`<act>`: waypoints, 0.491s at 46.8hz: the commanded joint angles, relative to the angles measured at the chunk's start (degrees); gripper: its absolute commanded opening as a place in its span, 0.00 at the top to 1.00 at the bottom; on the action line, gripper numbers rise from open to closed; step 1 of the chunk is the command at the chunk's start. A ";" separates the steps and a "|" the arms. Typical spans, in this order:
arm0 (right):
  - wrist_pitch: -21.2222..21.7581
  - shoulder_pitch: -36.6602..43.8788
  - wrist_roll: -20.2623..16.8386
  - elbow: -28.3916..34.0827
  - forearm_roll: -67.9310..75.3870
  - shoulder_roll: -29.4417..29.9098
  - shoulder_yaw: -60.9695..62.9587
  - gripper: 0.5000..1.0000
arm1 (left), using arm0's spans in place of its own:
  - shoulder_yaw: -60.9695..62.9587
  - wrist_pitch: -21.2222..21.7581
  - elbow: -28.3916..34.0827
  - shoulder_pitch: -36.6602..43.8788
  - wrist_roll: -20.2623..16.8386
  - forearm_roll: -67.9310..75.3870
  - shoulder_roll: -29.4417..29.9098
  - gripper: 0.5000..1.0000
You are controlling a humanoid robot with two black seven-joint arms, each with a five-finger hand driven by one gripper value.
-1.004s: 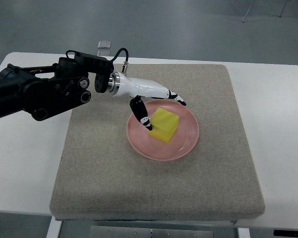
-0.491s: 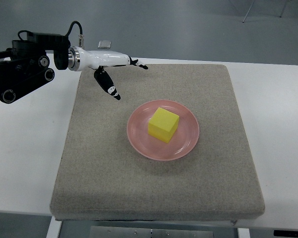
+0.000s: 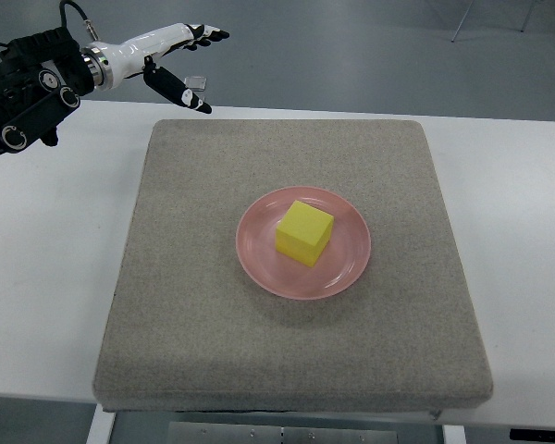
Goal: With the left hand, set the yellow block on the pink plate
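Fingers [image 3: 202, 35] of the left hand [image 3: 162, 51] are being held spread and relaxed, with nothing gripped between them; the thumb is pointing down toward the far edge of the white worktop [image 3: 55, 259]. That hand is being carried high at about eleven o'clock in the top view, well apart from the grey mat [image 3: 194, 324] and everything on it, while its black forearm is coming in from the left edge. No right hand is being shown.

At the centre of the mat the pink plate [image 3: 259, 264] is lying flat, and the yellow block [image 3: 305, 232] is sitting on it, slightly toward the plate's ten o'clock side but fully inside the rim. The block is resting on a face, upright and untilted. By this evidence the placement is being judged as done, with only the clearing of the arm left.

Little risk is being seen from here. The block could be disturbed only if the arm were swept low across the mat toward five o'clock, clipping the block or nudging the plate, which is being held in place by nothing but its own weight. A small clear object [image 3: 195, 81] is lying just beneath the hand near the far edge and could be knocked if the hand were lowered
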 commanded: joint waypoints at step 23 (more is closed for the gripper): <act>0.00 0.01 0.00 0.00 -0.03 0.00 0.00 0.15 | 0.10 5.27 14.74 0.55 11.76 -42.26 -7.41 0.04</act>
